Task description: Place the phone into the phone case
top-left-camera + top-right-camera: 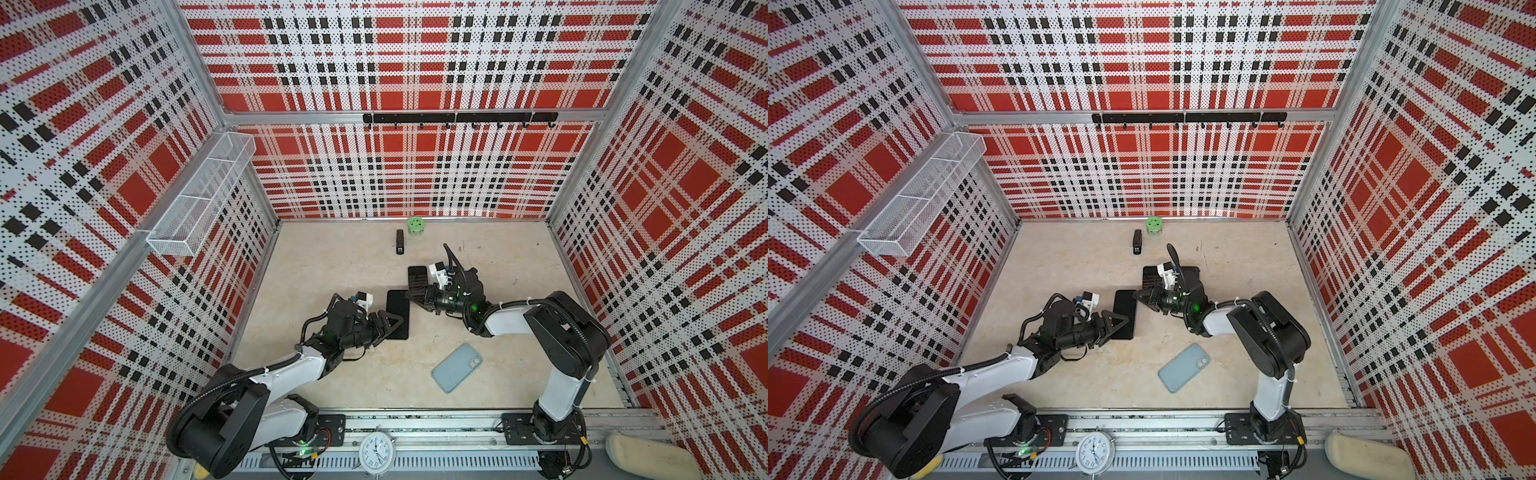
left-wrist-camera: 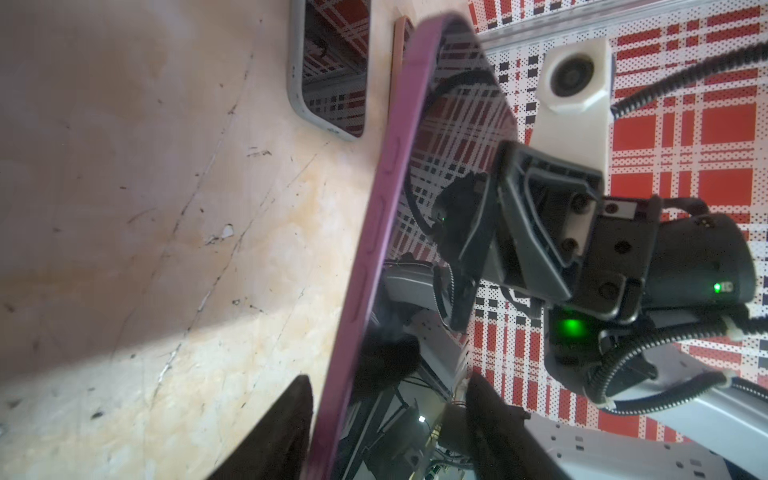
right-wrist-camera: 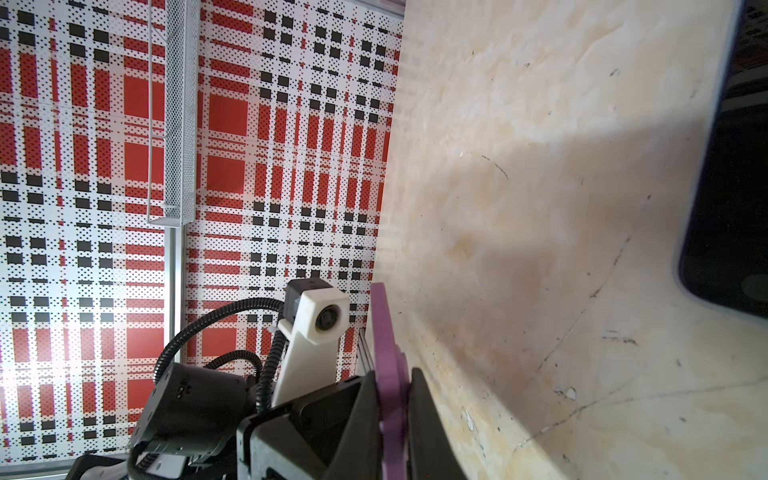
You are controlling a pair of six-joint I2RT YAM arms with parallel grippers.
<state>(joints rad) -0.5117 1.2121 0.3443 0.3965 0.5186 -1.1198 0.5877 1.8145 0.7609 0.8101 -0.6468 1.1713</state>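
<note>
1. L gripper (image 2: 390, 380): jaws part-way apart, one finger each side of the phone (image 1: 398, 305) at its near end. We can't tell if the pads press it or only straddle it.
2. R gripper (image 1: 411, 296): closed, pinching the phone's purple frame at the far end. The right wrist view shows the purple edge clamped btw its fingers.
3. The phone is a dark glossy slab w/ its own purple rim, mid-table btw both arms. The screen looks flush w/ the rim along the visible long side, and it isn't in a case yet. The far corner is hidden by R gripper.
4. Key relation: the long axis runs from L gripper toward R gripper, so the hands sit at opposite ends and neither arm is nearer. One long side seems raised off the table (image 1: 332, 266); how much is unclear.
5. Next, we reckon L needs a firm hold on the near end before R lets go. Slip risk on the glossy screen.
6. Around: 2nd dark phone (image 1: 417, 276) lies flat just beyond R gripper. A light-blue back (image 1: 457, 368) w/ two lens rings lies well apart, toward R arm's base. We can't tell if it's a phone or a case.
</note>
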